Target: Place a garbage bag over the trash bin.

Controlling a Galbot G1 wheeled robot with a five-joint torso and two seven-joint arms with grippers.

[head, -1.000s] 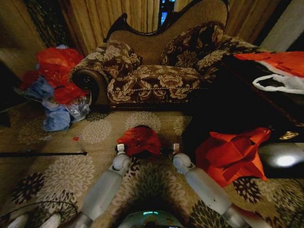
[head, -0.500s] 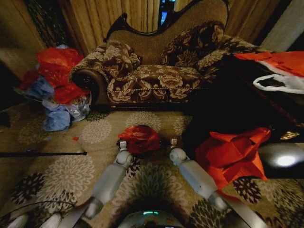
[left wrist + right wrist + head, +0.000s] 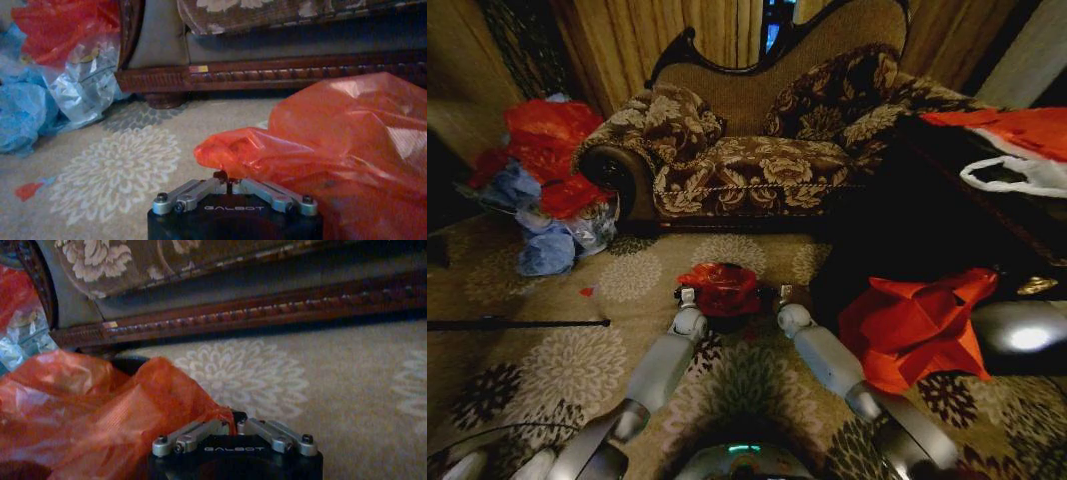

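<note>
Left gripper [image 3: 686, 296] and right gripper [image 3: 784, 296], fingers pinched on the garbage bag [image 3: 719, 287], draping it over the trash bin [image 3: 727, 321]; next, lower the edges evenly.

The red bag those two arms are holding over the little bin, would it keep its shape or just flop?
Probably flop: the garbage bag is thin, creased film, bunching where the left gripper pinches it. It looks very light, sagging over the trash bin. Its glossy surface may be slippery, so the right gripper keeps its jaws closed on a fold.
</note>
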